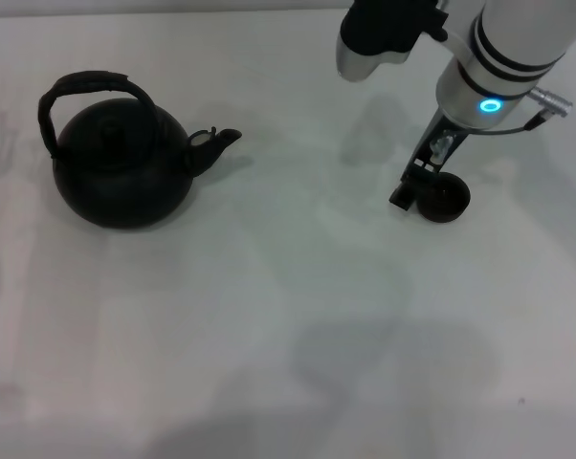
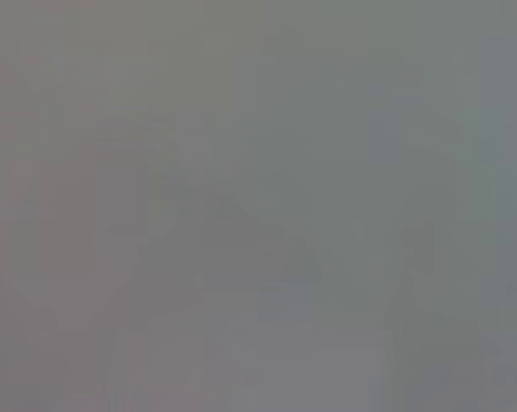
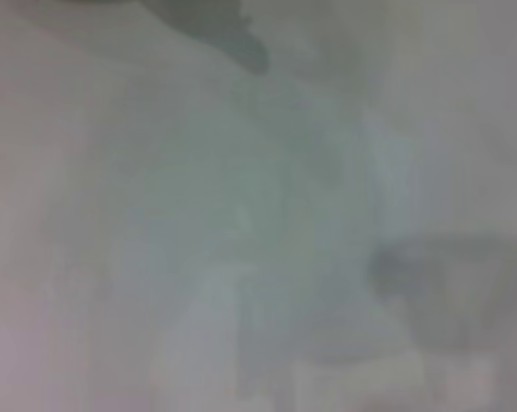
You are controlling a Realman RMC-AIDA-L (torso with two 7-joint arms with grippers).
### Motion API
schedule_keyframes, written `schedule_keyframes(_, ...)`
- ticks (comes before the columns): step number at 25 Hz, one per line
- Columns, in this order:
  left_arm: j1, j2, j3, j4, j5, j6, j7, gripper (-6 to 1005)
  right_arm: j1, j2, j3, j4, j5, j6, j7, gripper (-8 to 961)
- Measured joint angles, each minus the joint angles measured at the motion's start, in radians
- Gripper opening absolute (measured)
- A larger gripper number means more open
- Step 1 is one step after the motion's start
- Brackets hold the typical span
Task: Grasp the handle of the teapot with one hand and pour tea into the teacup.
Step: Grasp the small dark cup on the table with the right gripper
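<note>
The matte black teapot (image 1: 122, 170) stands upright on the table at the left of the head view, with its spout (image 1: 219, 142) pointing right. Its arched handle (image 1: 90, 88) stands free over the lid, and nothing touches it. The tiny dark teacup (image 1: 445, 199) stands on the table at the right. My right gripper (image 1: 417, 194) comes down from the upper right and sits right against the cup's left side, at table level. My left gripper is out of view. The left wrist view shows only a grey blur.
The white table (image 1: 288, 325) stretches between teapot and cup, with a wide gap between them. The right arm's white forearm (image 1: 503, 57) with a lit blue ring hangs over the back right. A dark blurred shape (image 3: 220, 30) in the right wrist view cannot be identified.
</note>
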Motion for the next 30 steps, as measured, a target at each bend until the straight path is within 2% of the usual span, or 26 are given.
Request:
schedule_keyframes(13, -0.011, 0.000, 0.000, -0.005, 0.000, 0.000, 0.000, 829, -0.018, -0.005, 0.007, 0.063, -0.003, -0.005, 0.007, 814)
schedule_keyframes(26, -0.011, 0.000, 0.000, -0.002, 0.000, 0.000, 0.000, 830, -0.029, -0.009, 0.011, 0.063, -0.010, 0.019, 0.003, 813)
schedule_keyframes(30, -0.009, 0.000, 0.000, -0.004, 0.000, 0.000, 0.000, 830, -0.034, -0.011, 0.026, 0.026, -0.012, 0.020, 0.001, 812)
